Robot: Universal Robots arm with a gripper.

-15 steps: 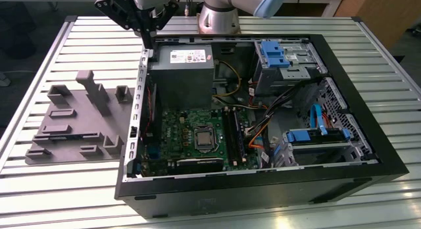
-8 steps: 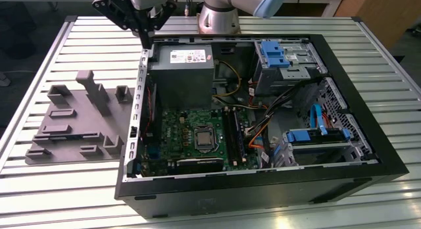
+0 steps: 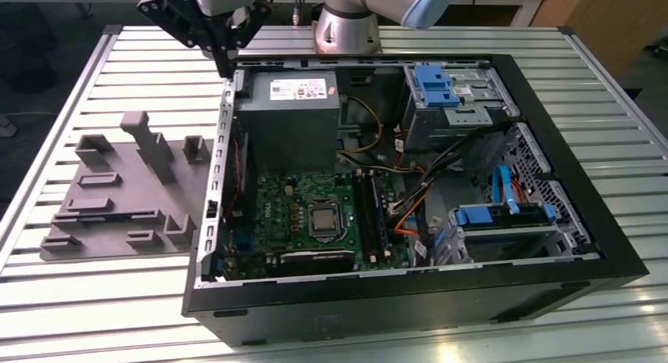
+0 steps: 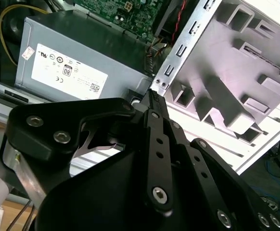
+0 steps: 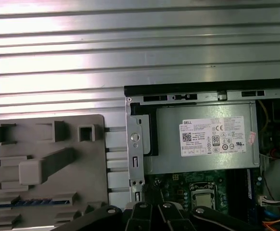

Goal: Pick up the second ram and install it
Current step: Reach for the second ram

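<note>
Since the second ram lies flat in a long slot of the grey holder tray, a blue-green strip with a row of dark chips seen in the first wrist view, the task looks barely begun: the pickup is not yet done, and so the seating is not done either. The tray sits on the slatted table, just beside the open computer case on the exterior view's left. Inside the case, the black memory slots run along the motherboard next to the processor socket; whether any of them already holds a stick I cannot tell. The arm rises from the far edge of the table and reaches toward the exterior view's left, with the gripper pointing down over the far corner of the case, close to the power supply and above the gap between case and tray. Its fingers appear pressed together at the tip with nothing between them, and they hang well apart from the ram.
</note>
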